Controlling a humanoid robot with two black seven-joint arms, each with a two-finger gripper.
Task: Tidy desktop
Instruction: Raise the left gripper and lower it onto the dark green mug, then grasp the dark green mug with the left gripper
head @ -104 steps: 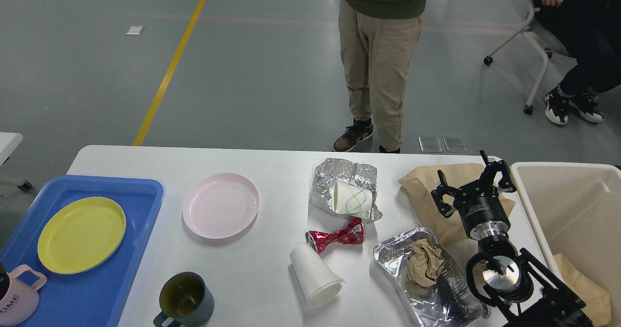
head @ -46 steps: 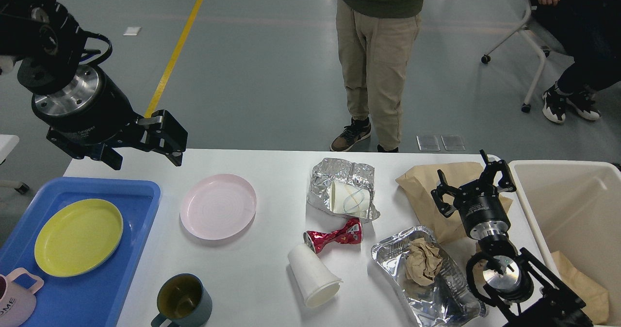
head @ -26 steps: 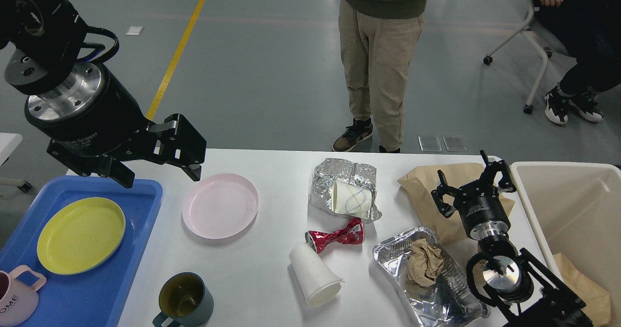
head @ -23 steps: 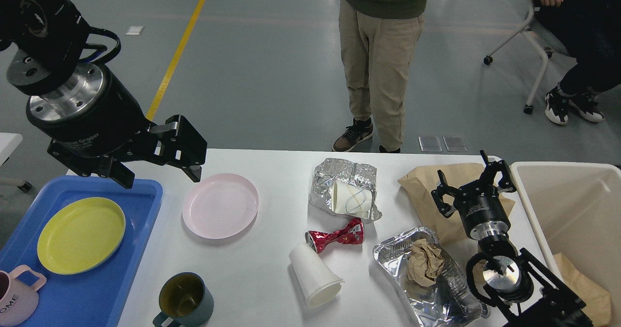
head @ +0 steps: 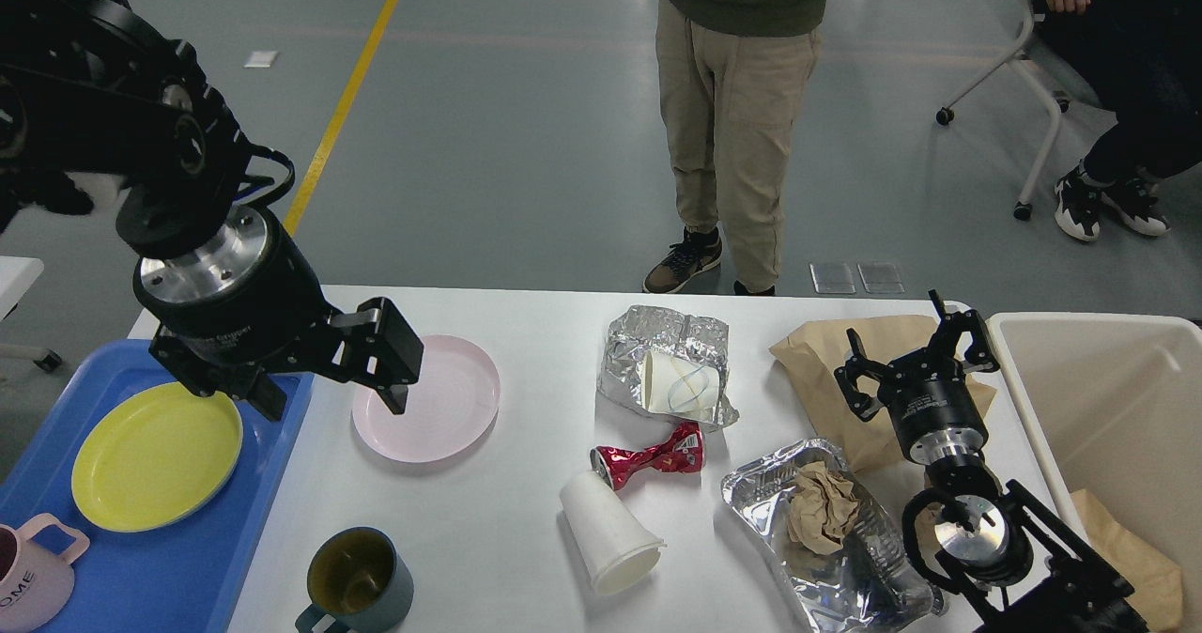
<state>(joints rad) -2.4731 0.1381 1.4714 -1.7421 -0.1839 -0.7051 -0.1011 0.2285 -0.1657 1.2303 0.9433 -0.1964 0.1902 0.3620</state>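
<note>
The white desktop (head: 512,328) holds a pink plate (head: 446,408), a teal mug (head: 359,581), a tipped white paper cup (head: 610,534), a crushed red can (head: 648,459), crumpled foil with a paper cup (head: 669,370), a foil tray with crumpled brown paper (head: 826,530) and a brown paper bag (head: 822,365). My left gripper (head: 333,398) is open and empty, high over the pink plate's left edge. My right gripper (head: 913,356) is open and empty above the brown bag.
A blue tray (head: 188,572) at the left holds a yellow plate (head: 155,455) and a pink mug (head: 28,584). A beige bin (head: 1117,398) with brown paper inside stands at the right. A person (head: 732,116) stands at the far edge; another sits at the back right.
My left arm came into view from the upper left and moved down and right, ending over the pink plate's left edge. The right arm and the objects have not moved.
</note>
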